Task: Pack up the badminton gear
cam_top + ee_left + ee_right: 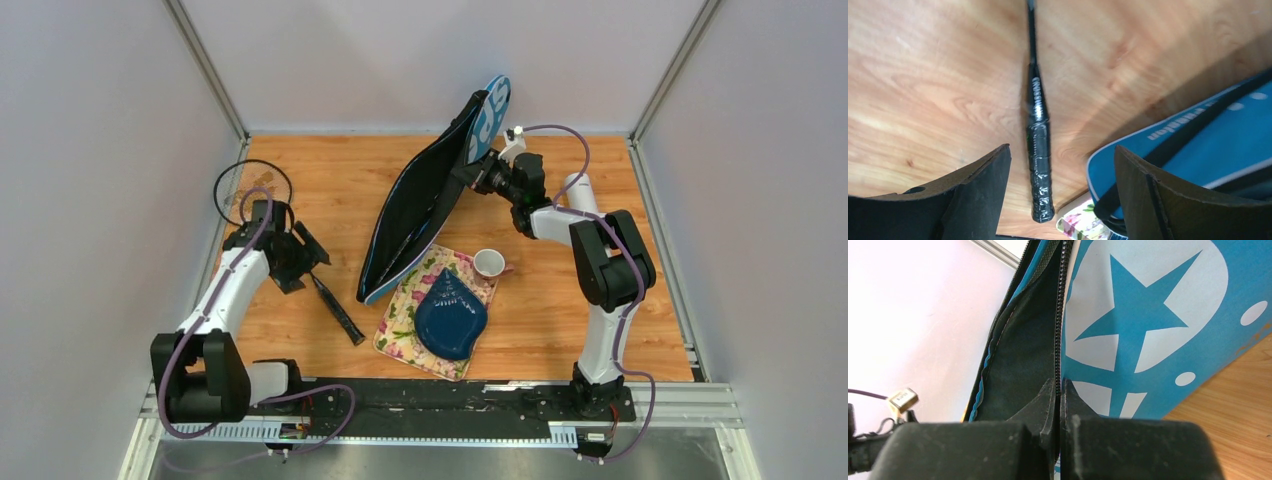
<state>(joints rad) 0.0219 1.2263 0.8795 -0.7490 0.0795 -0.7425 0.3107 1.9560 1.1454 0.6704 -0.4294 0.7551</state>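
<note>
The long blue racket bag (420, 205) lies unzipped, its black lining showing and its far end raised. My right gripper (478, 176) is shut on the bag's zipper edge (1060, 340) and holds that flap up. One black racket (330, 305) lies on the table at the left, with its head (252, 190) near the left wall. My left gripper (303, 265) is open and hovers over the racket shaft without touching it. In the left wrist view the taped handle (1040, 165) lies between the open fingers (983, 185). No second racket or shuttlecocks are in view, but a white tube lies at the right, partly behind my right arm.
A dark blue plate (452, 318) sits on a floral cloth (405, 325) in front of the bag's near end. A small white cup (489, 263) stands beside them. The bag's near end (1208, 130) lies close to the right of the racket handle. Walls enclose the table on three sides.
</note>
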